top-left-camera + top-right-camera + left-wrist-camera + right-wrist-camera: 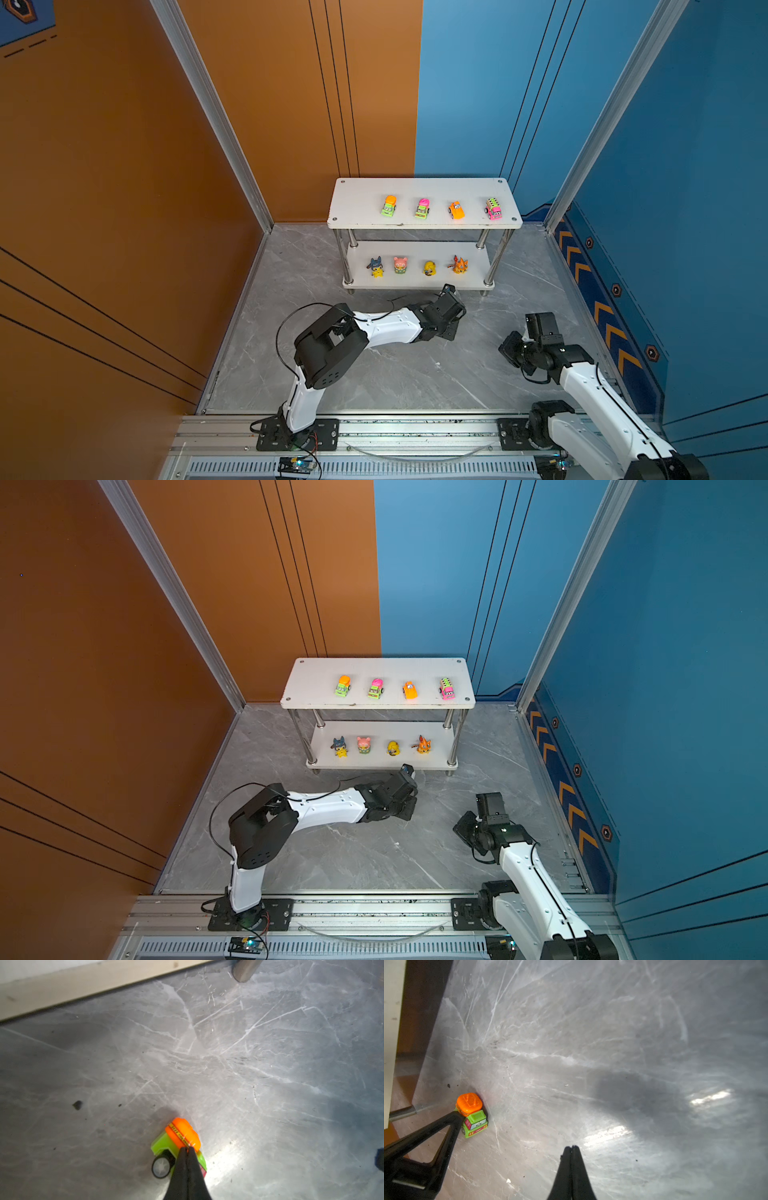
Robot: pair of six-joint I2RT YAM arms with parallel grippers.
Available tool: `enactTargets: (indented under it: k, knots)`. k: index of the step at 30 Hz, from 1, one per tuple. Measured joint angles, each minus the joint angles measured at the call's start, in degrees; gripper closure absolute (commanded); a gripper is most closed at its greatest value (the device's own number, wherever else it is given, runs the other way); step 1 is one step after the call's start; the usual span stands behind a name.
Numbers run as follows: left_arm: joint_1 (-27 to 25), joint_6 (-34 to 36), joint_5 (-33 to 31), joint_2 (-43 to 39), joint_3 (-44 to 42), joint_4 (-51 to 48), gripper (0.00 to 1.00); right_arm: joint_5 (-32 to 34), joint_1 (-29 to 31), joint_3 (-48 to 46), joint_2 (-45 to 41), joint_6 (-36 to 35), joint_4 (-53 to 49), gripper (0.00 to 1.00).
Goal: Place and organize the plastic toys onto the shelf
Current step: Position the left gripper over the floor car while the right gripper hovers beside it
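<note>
Though perhaps lettered, car stripe [179, 1135] unreadable

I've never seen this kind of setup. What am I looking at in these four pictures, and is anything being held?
Two white robot arms, each ending in a two-fingered gripper, stand at the near edge of a grey floor. Two pictures look down on the whole scene from overhead. The other two come from cameras on the arms' wrists. The shelf carries four cars on its top board and four figurines on the lower one. A fifth car, green with an orange load, sits on the floor; the top views do not show it. The left gripper is shut, its tips against that car, not clamped round it. The right gripper is shut and empty.
</note>
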Motion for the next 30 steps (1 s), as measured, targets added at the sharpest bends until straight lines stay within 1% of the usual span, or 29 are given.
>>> enactTargets:
  k: [5,11,15,19,22,25,30]
  knots:
    - [0.15,-1.03,-0.96,-3.21,-4.48,1.03,1.00,2.36,4.94,1.79,3.54,0.13,1.03,1.00]
    - [0.85,-2.14,-2.58,-9.42,-12.39,2.86,1.00,4.28,10.23,3.43,9.05,0.92,3.63,1.00]
    - [1.95,-2.99,-3.58,-14.78,-18.49,4.81,1.00,5.60,13.73,5.14,12.74,1.29,4.94,1.00]
    - [3.58,-3.80,-4.09,-18.45,-22.49,6.78,1.00,6.88,17.25,6.75,16.00,1.79,6.49,1.00]
    - [4.66,-4.02,-4.09,-20.13,-24.30,7.96,1.00,7.72,19.85,7.89,18.12,2.19,7.85,1.00]
    - [4.66,-4.00,-3.72,-20.37,-24.28,8.87,1.00,8.83,22.47,9.66,20.61,2.21,8.59,1.00]
    - [2.80,-4.00,-0.81,-18.99,-21.55,10.93,1.00,8.92,24.44,12.41,25.53,3.06,11.72,1.00]
